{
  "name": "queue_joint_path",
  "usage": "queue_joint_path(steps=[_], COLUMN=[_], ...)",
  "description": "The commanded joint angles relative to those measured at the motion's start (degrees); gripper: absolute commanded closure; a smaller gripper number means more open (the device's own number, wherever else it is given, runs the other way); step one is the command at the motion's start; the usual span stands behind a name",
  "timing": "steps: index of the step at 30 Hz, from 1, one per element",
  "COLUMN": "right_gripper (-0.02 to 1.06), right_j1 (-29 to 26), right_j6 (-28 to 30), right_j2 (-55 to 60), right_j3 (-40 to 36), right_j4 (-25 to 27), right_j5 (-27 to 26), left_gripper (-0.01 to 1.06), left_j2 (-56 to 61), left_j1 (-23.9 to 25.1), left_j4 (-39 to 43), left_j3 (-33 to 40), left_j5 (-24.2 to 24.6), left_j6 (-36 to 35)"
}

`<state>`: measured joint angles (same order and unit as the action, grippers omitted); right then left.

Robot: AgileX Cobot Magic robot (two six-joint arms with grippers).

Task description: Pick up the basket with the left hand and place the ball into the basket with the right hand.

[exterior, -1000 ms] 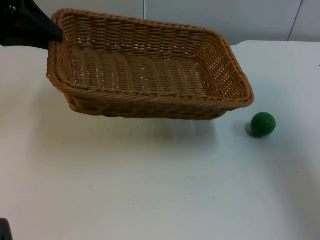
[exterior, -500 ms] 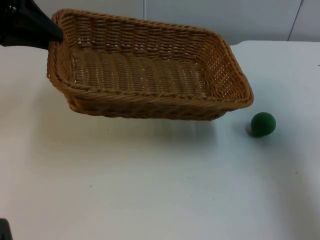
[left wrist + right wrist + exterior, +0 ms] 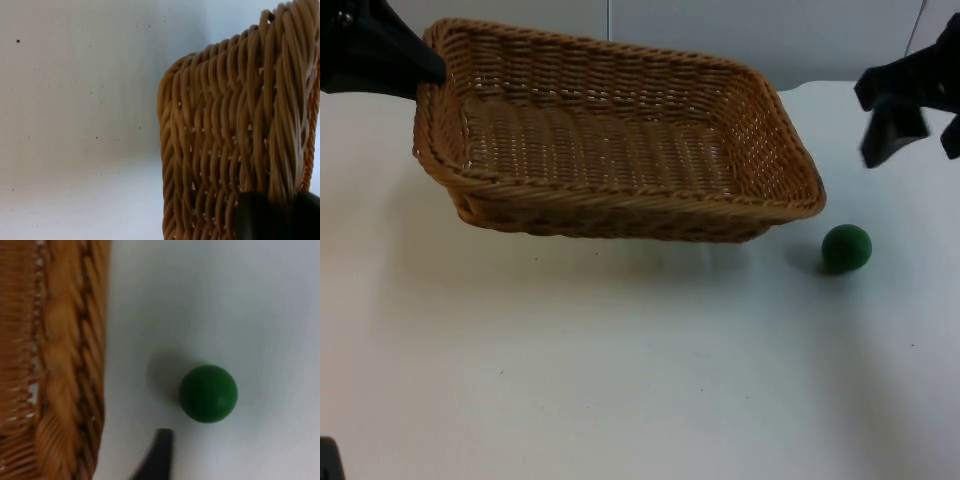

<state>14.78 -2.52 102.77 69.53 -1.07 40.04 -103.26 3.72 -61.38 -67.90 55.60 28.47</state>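
You see a white surface (image 3: 620,380) that runs back to a grey partition wall (image 3: 820,35). The wall stands behind the surface's far edge and shows thin vertical seams between its panels. The surface carries small dark specks scattered across it, and soft shadows lie on it well in front of the wall.
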Motion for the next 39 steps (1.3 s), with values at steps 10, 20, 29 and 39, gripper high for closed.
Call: queue_joint_path(steps=[10,20,29,39], right_gripper=[0.2,0.2,0.2,0.38], right_j1=[0.33,0.33,0.33,0.33], right_j6=[-2.25,-3.13,-3.47,-4.58], right_j2=[8.7,12.11,15.3,15.88], right_j3=[0.55,0.55,0.7,0.7], right_j4=[1.07,1.07,1.07,1.41], right_j5=[-6.28,-9.06,-10.64,-13.7], left_gripper=[1.05,1.05,1.05,1.05], left_j2=[0.93,0.93,0.93,0.93], left_j1=[0.04,0.04,0.04,0.04], left_j4=[-2.46,-2.46,-2.36,-2.36], left_j3=[0.04,0.04,0.04,0.04], left_j5=[1.07,1.07,1.07,1.07], left_j6=[0.02,0.02,0.02,0.02])
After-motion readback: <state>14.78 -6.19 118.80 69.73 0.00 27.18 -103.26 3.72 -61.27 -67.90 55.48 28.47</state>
